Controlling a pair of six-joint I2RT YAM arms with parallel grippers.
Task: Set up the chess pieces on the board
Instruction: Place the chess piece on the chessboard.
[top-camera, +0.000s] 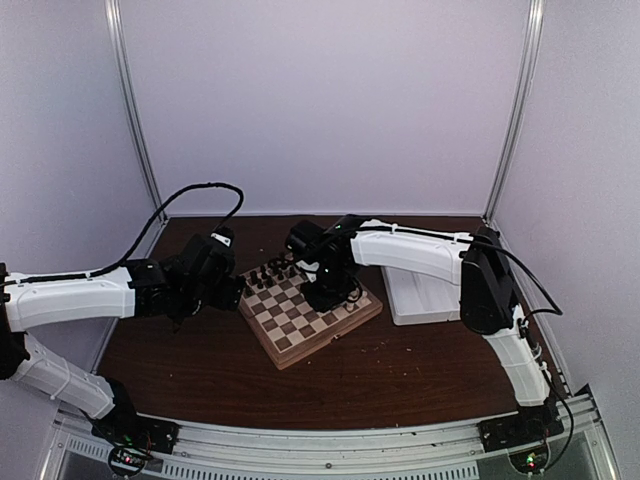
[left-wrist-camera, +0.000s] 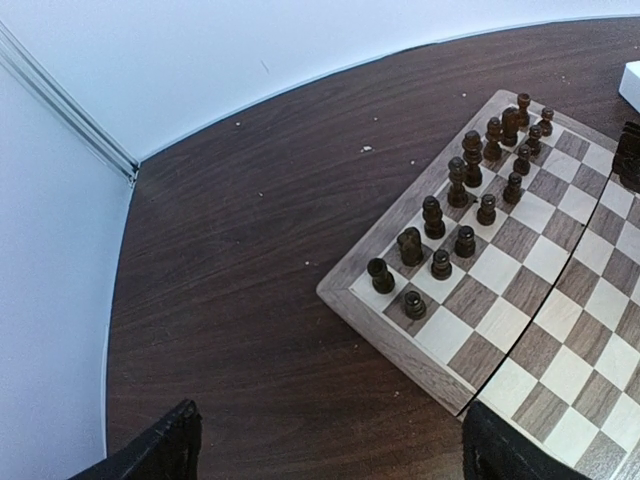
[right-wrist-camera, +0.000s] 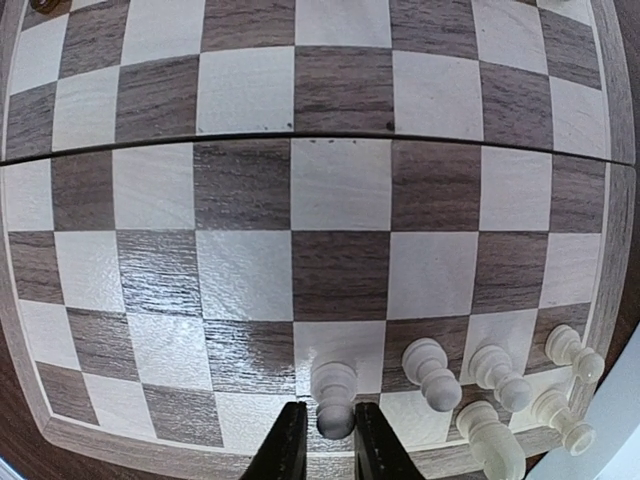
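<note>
In the second row from the edge of the board (right-wrist-camera: 340, 275), under the right arm, one cream piece (right-wrist-camera: 333, 385) stands upright. Its long axis is vertical and its head points up toward the wrist. It sits squarely between the two fingertips of the right gripper (right-wrist-camera: 328, 425), which flank its head with barely any gap. From here I can't tell whether they pinch it or merely stand beside it. Any retreat, I'd judge, must run straight up along that axis, or a finger tips it. Five more cream pieces (right-wrist-camera: 495, 385) stand just beside it, at the corner. Across the board stand the dark pieces (left-wrist-camera: 470, 175). Off that side the left gripper (left-wrist-camera: 330, 445) hangs wide open, holding nothing, so the right arm is plainly nearer.
</note>
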